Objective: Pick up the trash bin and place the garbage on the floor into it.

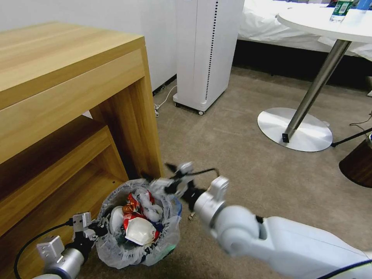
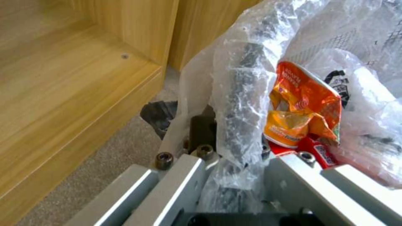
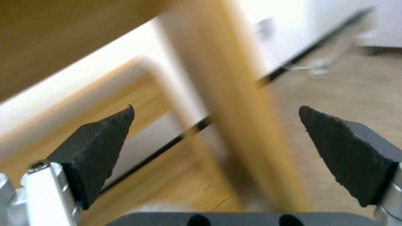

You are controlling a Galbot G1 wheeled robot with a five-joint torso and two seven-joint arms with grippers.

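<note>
Left fingers (image 2: pixel 234 147) clamp the trash bin (image 1: pixel 116 252) rim, garbage (image 1: pixel 139 217) inside; right fingers (image 3: pixel 335 147) spread apart.

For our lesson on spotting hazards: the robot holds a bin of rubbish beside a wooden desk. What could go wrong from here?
1. The left end effector pinches only the rim of the bin through its thin bag; the plastic might slip or tear.
2. Rubbish is loose in the bin, so tilting could spill it.
3. The open right end effector hangs near the desk leg and could knock it.
</note>
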